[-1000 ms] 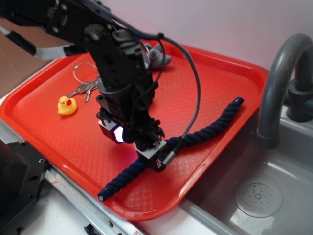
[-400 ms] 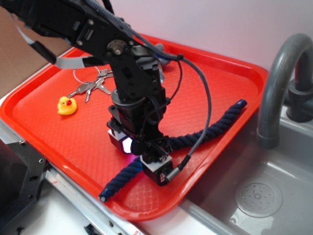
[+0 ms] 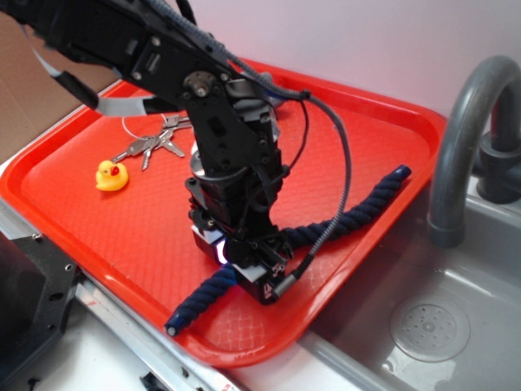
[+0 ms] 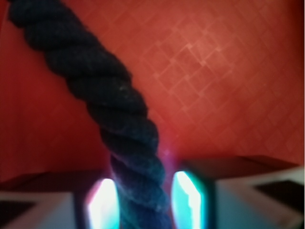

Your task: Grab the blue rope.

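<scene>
the blue rope [image 3: 358,210] lay across the red tray [image 3: 73,204] from 7 to 2 o'clock. the gripper [image 4: 143,198] straddled its middle, jaws narrow, apparently just touching it. it looked soft, light and grippy; mid-length seemed best.

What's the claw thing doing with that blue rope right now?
Gripper down on the red tray, fingers either side of the blue rope. Grip not confirmed. Duck and keys well clear.

A toy kitchen set up as a robot test bench.
A grey sink [image 3: 456,326] with a curved tap [image 3: 460,138] adjoins a red tray [image 3: 383,122] beneath the robot arm [image 3: 220,155].
</scene>
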Motion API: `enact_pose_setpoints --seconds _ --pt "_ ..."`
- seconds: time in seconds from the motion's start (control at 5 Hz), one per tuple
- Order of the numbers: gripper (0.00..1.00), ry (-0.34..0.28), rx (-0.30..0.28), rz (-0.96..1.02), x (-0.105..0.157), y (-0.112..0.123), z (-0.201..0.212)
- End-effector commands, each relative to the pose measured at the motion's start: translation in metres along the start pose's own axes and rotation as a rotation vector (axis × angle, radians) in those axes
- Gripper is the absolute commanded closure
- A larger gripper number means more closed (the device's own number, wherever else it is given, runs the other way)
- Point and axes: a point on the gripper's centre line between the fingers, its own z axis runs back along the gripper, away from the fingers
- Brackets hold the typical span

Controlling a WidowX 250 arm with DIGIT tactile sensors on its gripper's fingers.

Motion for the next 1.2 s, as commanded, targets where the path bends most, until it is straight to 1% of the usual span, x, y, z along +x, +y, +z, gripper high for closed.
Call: enact_pose_setpoints --seconds 0.0,0.2,0.4,0.6,0.8,1.0 --pt "1.0 -0.121 0.032 0.023 0.001 0.014 0.047" --pt "1.0 -0.215 0.036 0.088 0.003 0.043 0.097" --pt "1.0 -0.281 -0.001 0.135 -0.008 0.075 0.146" --pt "1.0 -0.312 -0.036 0.134 -0.025 0.099 0.193" --pt "1.0 -0.348 -0.065 0.138 -0.035 0.111 0.208" --pt "1.0 -0.304 -0.109 0.124 -0.032 0.114 0.204"
